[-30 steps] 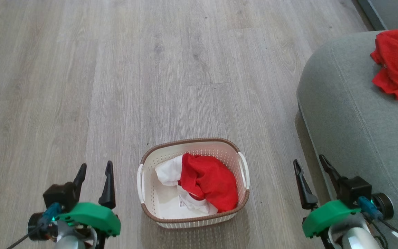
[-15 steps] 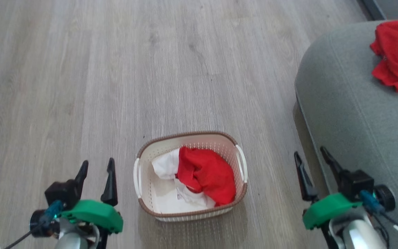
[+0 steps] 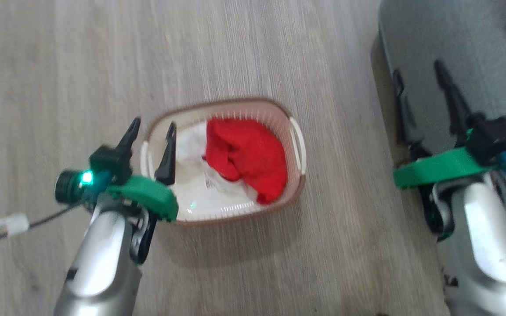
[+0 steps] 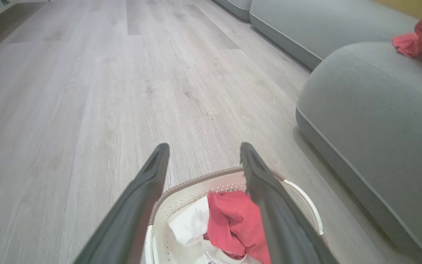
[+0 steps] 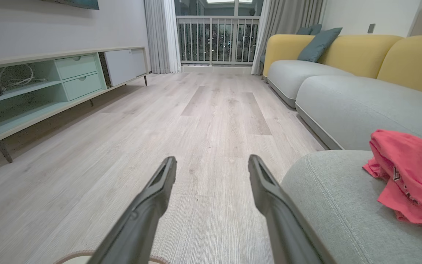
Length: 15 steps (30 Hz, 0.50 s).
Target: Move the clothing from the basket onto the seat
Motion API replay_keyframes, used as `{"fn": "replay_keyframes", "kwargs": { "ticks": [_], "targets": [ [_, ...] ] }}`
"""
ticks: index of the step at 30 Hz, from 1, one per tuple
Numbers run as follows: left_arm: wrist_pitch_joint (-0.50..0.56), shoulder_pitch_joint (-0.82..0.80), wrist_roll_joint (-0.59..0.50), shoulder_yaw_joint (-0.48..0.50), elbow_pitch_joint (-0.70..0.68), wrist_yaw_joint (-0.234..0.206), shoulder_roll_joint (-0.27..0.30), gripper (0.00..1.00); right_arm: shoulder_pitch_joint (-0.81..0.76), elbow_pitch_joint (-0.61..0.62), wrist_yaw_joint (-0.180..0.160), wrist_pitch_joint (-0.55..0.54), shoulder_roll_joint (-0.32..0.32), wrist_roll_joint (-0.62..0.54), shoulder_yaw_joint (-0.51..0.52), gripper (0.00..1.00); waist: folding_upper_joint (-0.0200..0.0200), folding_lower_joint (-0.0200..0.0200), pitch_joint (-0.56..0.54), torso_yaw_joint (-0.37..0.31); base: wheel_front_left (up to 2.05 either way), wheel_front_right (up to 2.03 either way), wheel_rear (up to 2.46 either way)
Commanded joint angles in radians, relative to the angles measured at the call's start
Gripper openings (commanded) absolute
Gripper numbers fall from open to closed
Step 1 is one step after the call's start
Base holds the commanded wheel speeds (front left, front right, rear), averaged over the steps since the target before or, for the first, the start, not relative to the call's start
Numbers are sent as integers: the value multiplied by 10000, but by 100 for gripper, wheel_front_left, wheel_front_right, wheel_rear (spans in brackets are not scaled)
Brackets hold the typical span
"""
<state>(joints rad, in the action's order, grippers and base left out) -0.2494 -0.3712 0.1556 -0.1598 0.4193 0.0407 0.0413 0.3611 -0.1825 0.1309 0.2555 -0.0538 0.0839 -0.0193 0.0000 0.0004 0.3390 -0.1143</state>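
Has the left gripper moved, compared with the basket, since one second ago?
Yes. The left gripper has come toward the basket: before it stood apart on the basket's left; now its open fingers straddle the left rim.

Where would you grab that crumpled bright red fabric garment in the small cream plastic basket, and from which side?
Pinch the raised hump near the middle of the crumpled bright red fabric garment, coming straight down from above. The perforated walls of the small cream plastic basket block a sideways approach, and the bunched folds stand up enough to pinch. The open left gripper looks nearest.
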Motion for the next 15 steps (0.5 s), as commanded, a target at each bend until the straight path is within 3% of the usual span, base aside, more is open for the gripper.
{"fn": "replay_keyframes", "kwargs": {
  "ticks": [1,9,15],
  "targets": [
    [-96,-524,-220,139,-11,-65,92,100,318,423,-2,63,32,126,-132,100,0,-4,1356,-400,0,0,0],
    [926,-2980,-1585,-846,2046,-321,427,100,1436,857,-2,63,34,646,-148,100,0,-4,3495,-911,0,0,0],
    [2005,-4582,-2469,-1419,3819,-684,638,100,1739,937,-2,63,34,1153,-347,100,0,-4,4395,-1343,0,0,0]
  ]
}}
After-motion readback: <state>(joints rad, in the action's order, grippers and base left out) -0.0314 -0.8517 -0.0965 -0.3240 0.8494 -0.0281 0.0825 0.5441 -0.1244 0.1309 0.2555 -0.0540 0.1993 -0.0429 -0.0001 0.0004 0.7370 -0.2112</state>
